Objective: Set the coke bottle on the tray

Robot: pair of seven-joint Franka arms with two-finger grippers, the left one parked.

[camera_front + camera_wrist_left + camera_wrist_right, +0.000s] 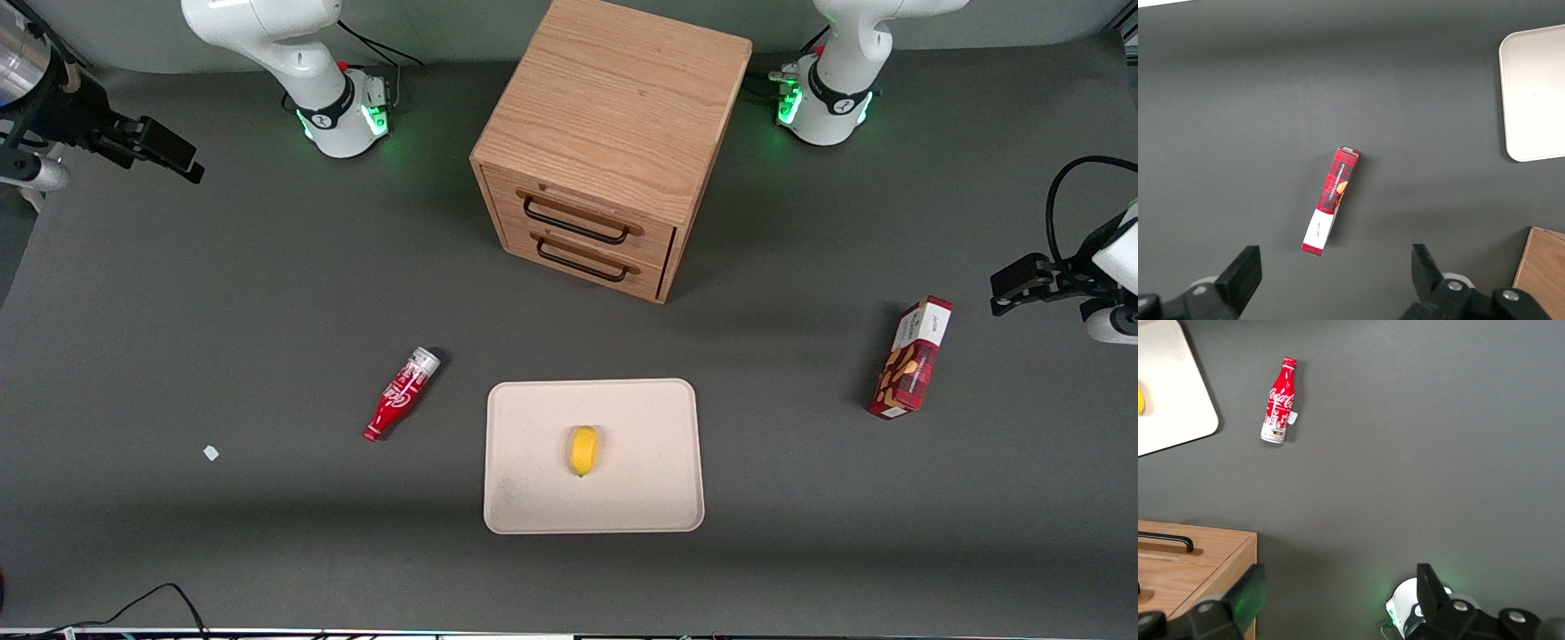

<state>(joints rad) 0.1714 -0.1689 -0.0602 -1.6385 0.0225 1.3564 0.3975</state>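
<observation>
The coke bottle (402, 393) lies on its side on the grey table beside the tray (533, 507), on the working arm's side of it, with its red cap nearer the front camera. It also shows in the right wrist view (1279, 401). The cream tray also shows in the right wrist view (1175, 400), apart from the bottle. My right gripper (178, 160) is raised near the working arm's end of the table, farther from the front camera than the bottle and well away from it. In the right wrist view the gripper (1338, 593) is open and empty.
A yellow fruit (583, 450) lies in the middle of the tray. A wooden drawer cabinet (613, 133) stands farther from the front camera than the tray. A red snack box (911, 358) stands toward the parked arm's end. A small white scrap (211, 453) lies near the bottle.
</observation>
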